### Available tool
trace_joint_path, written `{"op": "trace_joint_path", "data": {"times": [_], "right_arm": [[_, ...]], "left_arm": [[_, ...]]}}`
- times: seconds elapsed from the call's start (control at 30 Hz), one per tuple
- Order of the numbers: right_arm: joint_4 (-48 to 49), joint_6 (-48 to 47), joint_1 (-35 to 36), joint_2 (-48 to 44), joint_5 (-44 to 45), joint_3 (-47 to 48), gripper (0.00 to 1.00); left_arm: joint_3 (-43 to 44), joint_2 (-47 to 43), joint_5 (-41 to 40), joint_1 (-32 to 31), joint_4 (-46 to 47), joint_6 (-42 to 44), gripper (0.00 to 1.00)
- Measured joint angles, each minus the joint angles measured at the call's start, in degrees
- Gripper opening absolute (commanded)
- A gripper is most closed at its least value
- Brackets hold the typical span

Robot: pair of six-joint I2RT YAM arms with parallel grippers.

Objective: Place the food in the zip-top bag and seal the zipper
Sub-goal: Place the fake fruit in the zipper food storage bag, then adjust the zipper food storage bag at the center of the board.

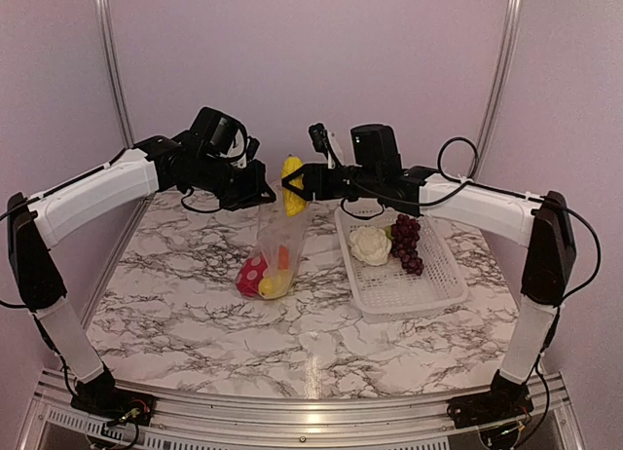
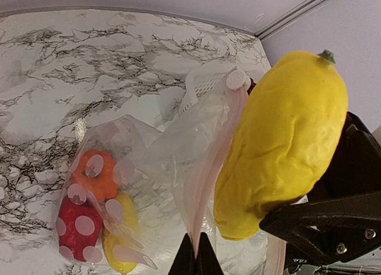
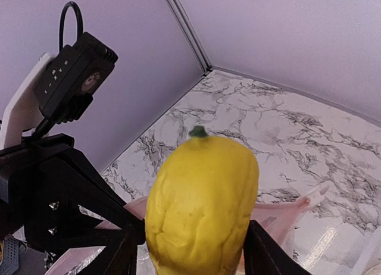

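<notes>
Three pieces lie in the bag (image 1: pixel 277 238), at its bottom: pepper (image 1: pixel 251 275), orange piece (image 1: pixel 283 257) and a second yellow piece (image 1: pixel 274 286). The bag rests mid-desk, toward the far edge; the left pincer (image 1: pixel 261 192) is closed on its mouth edge by the zipper (image 2: pixel 209 159) and holds it up. The right pincer (image 1: pixel 295 189) grips the yellow piece (image 1: pixel 292 169) just over that mouth, not yet inside. Cauliflower (image 1: pixel 370 244) and grapes (image 1: pixel 406 243) wait in the basket (image 1: pixel 409 294) by the desk's (image 1: pixel 195 314) right edge. So I judge it about half done, with three pieces and the sealing left. The pincers sit just beside each other, so room there is tight; the basket rim is close to the bag; the near half of the desk shows bare marble; walls close the far, left and right edges.
</notes>
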Motion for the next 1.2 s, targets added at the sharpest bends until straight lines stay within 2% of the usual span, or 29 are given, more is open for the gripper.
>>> {"op": "trace_joint_path", "data": {"times": [0.13,0.33,0.53,0.73,0.93,1.07,1.13,1.2], "right_arm": [[-0.6,-0.7,0.0,0.0,1.2,0.5,0.7],[-2.3,-0.9,0.0,-0.5,3.6,2.3,0.72],[-5.9,-0.9,0.0,-3.3,7.8,2.4,0.68],[-14.5,-0.6,0.0,-5.4,12.3,4.3,0.64],[-22.4,1.1,0.0,-5.4,11.7,4.8,0.61],[-24.7,2.6,0.0,-4.3,9.6,5.7,0.48],[-25.7,3.5,0.0,-3.1,8.6,6.6,0.38],[-27.2,4.2,0.1,-1.4,7.7,8.4,0.22]], "left_arm": [[0.0,0.0,0.4,0.4,0.1,-0.1,0.0],[-0.3,0.0,0.9,0.9,0.2,-0.3,0.0],[-0.4,0.0,1.0,0.9,0.2,-0.3,0.0],[-0.4,0.0,1.0,0.9,0.3,-0.3,0.0],[-0.4,0.0,1.6,0.9,0.7,-0.3,0.0],[-0.4,0.0,2.1,0.9,1.2,-0.3,0.0],[-0.4,0.0,2.3,0.9,1.4,-0.2,0.0],[-0.4,0.0,2.3,0.9,1.4,0.0,0.0]]}}
